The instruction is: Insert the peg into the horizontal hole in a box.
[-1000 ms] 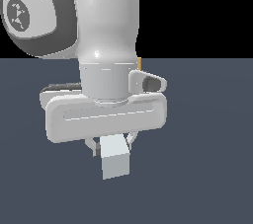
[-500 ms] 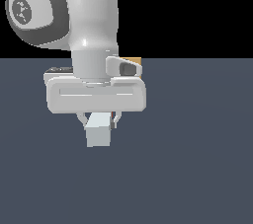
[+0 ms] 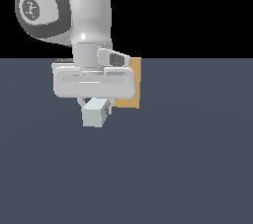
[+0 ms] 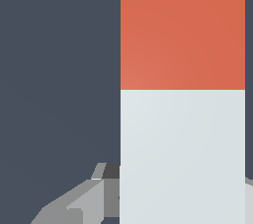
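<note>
Exterior view | peg (image 3: pixel 94 112) gripped in jaws, held above bench beside box (image 3: pixel 132 84) | judged rigid, light, smooth-sided | grey half best clamped, orange end (image 4: pixel 183 30) left free for insertion

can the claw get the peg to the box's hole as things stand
Probably, but unconfirmed. The claw holds the peg with the box just behind the arm; nothing visible lies between, but the arm hides the hole.

- One peg (image 3: pixel 95 112), white with one orange-red end.
- One tan box (image 3: pixel 131 86), partly hidden.
- One gripper (image 3: pixel 96 109).
- One arm (image 3: pixel 79 11).
</note>
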### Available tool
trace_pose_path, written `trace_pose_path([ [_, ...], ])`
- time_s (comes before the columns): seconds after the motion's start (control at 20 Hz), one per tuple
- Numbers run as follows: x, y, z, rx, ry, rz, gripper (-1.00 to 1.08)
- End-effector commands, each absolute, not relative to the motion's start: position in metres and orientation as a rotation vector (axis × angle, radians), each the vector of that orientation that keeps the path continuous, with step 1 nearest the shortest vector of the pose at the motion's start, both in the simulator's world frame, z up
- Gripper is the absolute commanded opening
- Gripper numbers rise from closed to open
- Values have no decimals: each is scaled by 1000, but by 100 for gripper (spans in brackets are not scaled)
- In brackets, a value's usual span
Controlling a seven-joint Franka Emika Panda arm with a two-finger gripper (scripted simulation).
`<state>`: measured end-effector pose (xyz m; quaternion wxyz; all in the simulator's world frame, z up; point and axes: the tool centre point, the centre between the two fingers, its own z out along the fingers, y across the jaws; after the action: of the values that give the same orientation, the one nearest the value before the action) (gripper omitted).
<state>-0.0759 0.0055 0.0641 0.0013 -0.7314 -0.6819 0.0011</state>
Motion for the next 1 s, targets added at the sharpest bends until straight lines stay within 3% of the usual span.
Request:
trace_pose_path([
  [0.0,-77,14,68,-2325,-2112,-1,-100],
  [0.95,-76,28,74,-2363,-2072,-5,-100],
])
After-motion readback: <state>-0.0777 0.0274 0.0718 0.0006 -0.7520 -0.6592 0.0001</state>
